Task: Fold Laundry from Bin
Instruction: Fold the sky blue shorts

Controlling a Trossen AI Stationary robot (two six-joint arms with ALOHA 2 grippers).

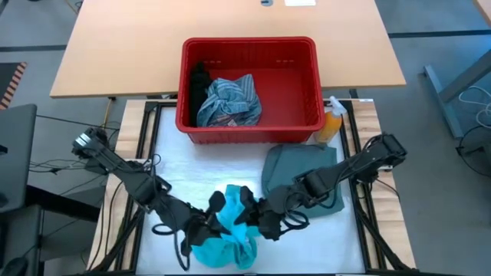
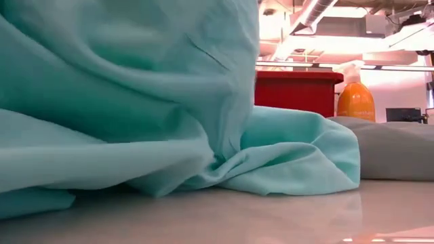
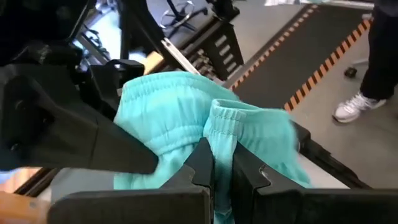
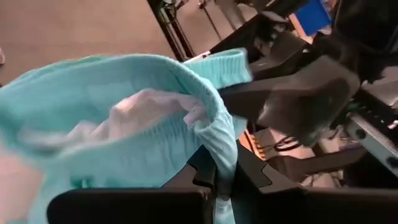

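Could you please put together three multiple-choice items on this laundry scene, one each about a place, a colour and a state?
1. Where is the striped cloth?
A. inside the red bin
B. on the white table top
C. in the right gripper

2. What colour is the garment held up between the two arms?
A. black
B. orange
C. teal

3. How does the left gripper stand?
A. wide open above the bin
B. shut on the teal garment
C. resting empty on the table

Key: 1 A, the high view shows it bunched in the bin beside a black garment. 2 C, both wrist views show a teal waistband. 3 B, its jaws pinch the waistband in the left wrist view; the right gripper does likewise.
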